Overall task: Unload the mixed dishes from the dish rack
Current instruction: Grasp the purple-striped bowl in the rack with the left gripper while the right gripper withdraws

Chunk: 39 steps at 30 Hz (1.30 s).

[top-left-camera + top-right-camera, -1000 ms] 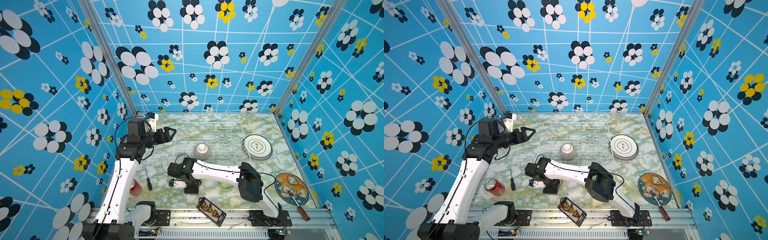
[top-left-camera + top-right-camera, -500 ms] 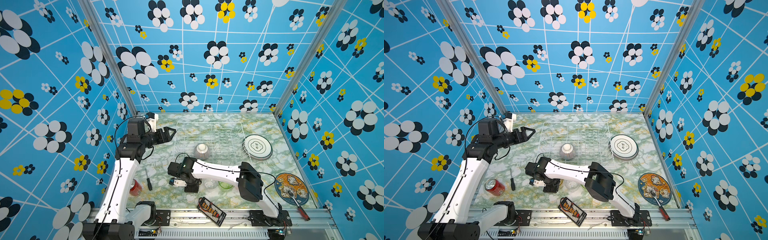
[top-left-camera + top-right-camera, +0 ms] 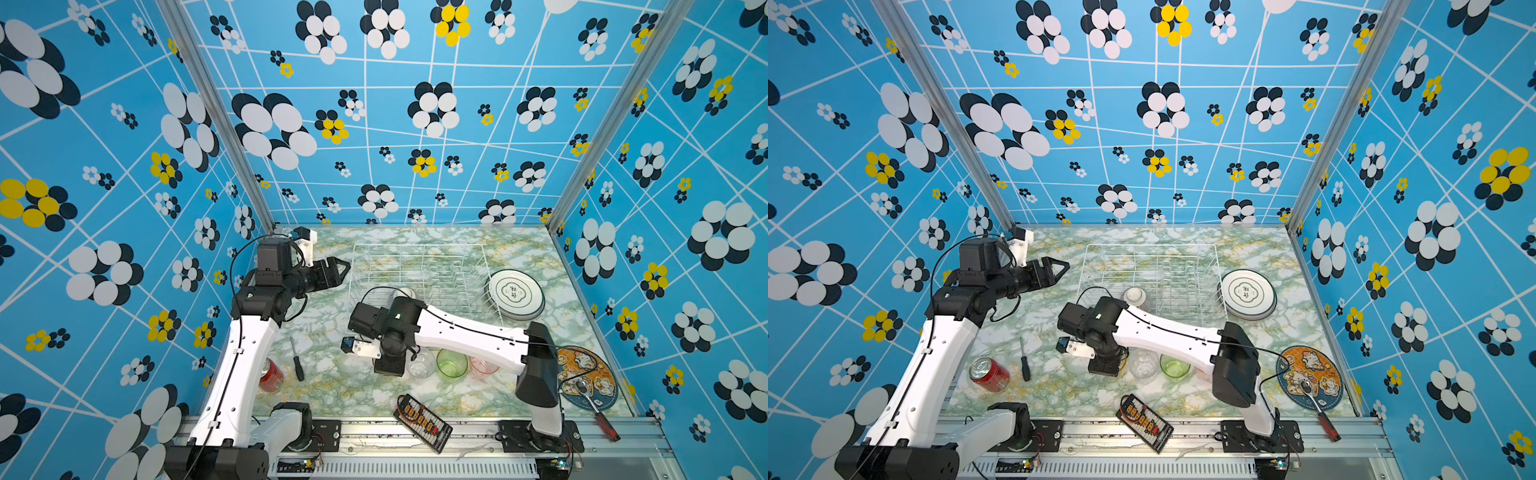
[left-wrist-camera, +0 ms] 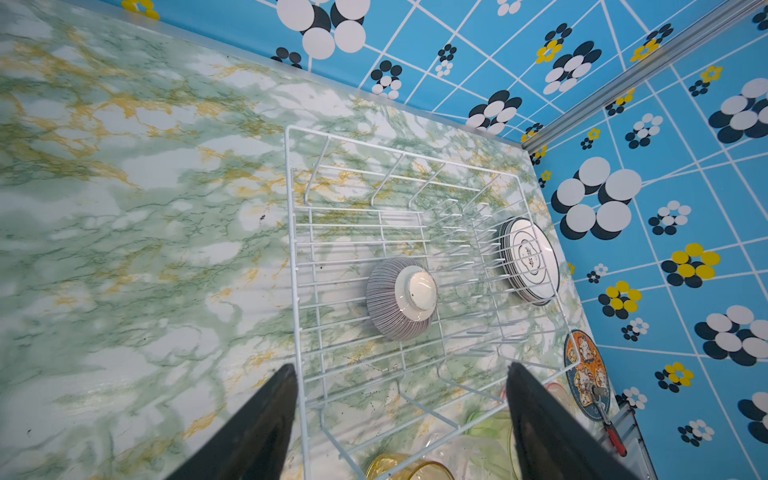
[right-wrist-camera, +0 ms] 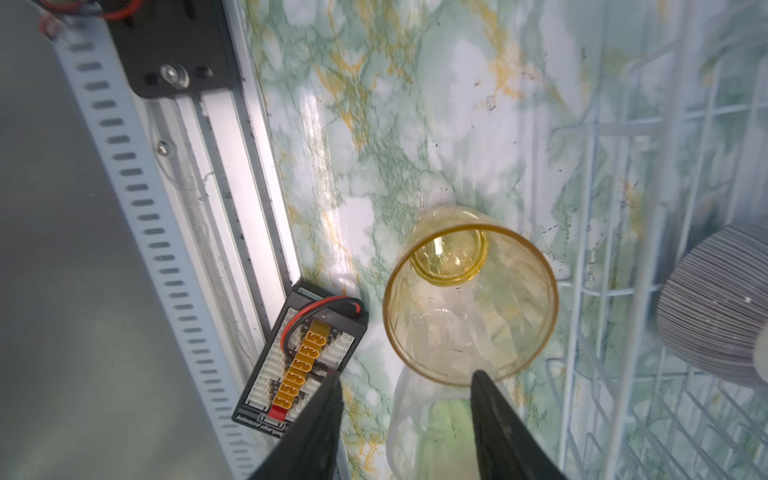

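The white wire dish rack holds only the striped ribbed bowl, upside down and half hidden by my right arm in both top views. A stack of plates lies just outside the rack's right side. My right gripper points down at the table, open. Before its fingertips the yellow tumbler stands upright and free, next to the clear, green and pink tumblers. In the air left of the rack hangs my left gripper, open and empty.
A red can and a screwdriver lie at the front left. A black connector board sits at the front edge. At the front right are the round cartoon mat and a red-handled tool.
My right gripper has opened and let go of the yellow tumbler, which now stands on the table. The left arm has hardly moved.
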{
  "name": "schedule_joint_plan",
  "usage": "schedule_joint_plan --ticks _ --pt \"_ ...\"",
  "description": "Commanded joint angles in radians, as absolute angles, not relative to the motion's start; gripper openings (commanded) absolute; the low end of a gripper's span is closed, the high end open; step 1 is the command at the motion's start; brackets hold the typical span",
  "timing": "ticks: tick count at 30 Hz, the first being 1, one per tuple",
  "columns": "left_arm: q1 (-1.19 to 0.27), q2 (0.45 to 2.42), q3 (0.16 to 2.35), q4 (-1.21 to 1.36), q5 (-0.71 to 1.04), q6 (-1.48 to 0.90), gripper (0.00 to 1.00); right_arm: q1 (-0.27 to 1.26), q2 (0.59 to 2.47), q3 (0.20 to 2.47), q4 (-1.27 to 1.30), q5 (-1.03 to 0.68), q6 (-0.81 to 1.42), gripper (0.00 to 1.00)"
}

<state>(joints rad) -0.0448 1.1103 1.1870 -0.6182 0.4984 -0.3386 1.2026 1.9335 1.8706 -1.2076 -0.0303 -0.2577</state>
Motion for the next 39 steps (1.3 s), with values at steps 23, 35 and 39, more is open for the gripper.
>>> schedule_joint_plan --ticks 23,35,39 --pt "-0.602 1.84 1.639 -0.821 -0.005 -0.155 0.73 0.653 1.214 1.284 -0.767 0.06 0.169 0.72" --pt "-0.63 1.934 1.671 -0.839 -0.002 -0.162 0.76 0.618 1.215 1.226 -0.715 0.029 0.168 0.73" --pt "-0.64 1.965 1.685 -0.849 0.003 -0.167 0.77 0.614 1.22 1.217 -0.704 0.025 0.165 0.73"
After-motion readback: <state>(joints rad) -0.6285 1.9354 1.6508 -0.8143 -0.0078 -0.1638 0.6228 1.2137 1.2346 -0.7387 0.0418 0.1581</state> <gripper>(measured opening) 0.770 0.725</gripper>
